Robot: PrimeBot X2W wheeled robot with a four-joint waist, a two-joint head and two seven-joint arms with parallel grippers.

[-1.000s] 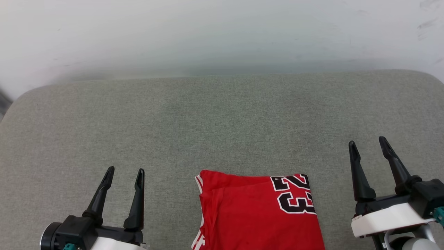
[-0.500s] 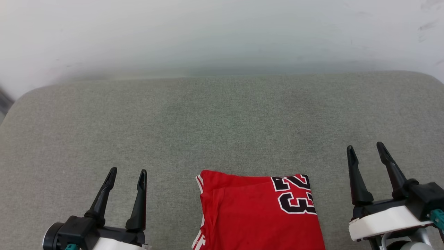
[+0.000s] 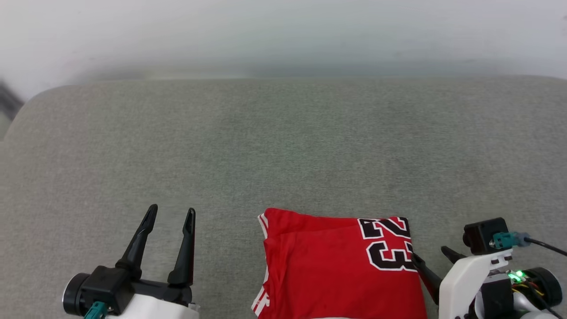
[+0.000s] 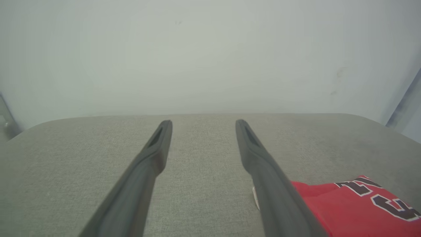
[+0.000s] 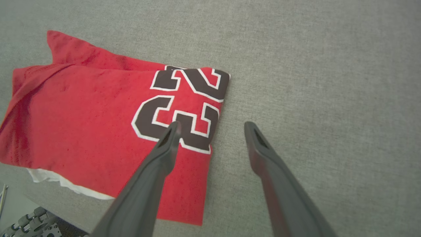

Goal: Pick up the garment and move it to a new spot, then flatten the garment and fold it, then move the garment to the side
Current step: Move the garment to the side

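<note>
One garment (image 3: 336, 266) (folded, red) | left gripper (image 3: 172, 209) spread, empty, beside it | right gripper (image 5: 212, 126) spread, over its numbered edge

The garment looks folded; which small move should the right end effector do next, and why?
Probably lower the right end effector and close it on the right edge of the garment. It is open and straddles that edge, one finger over the black number, the other over the grey cushion. The fold looks done, so moving it aside remains.
</note>
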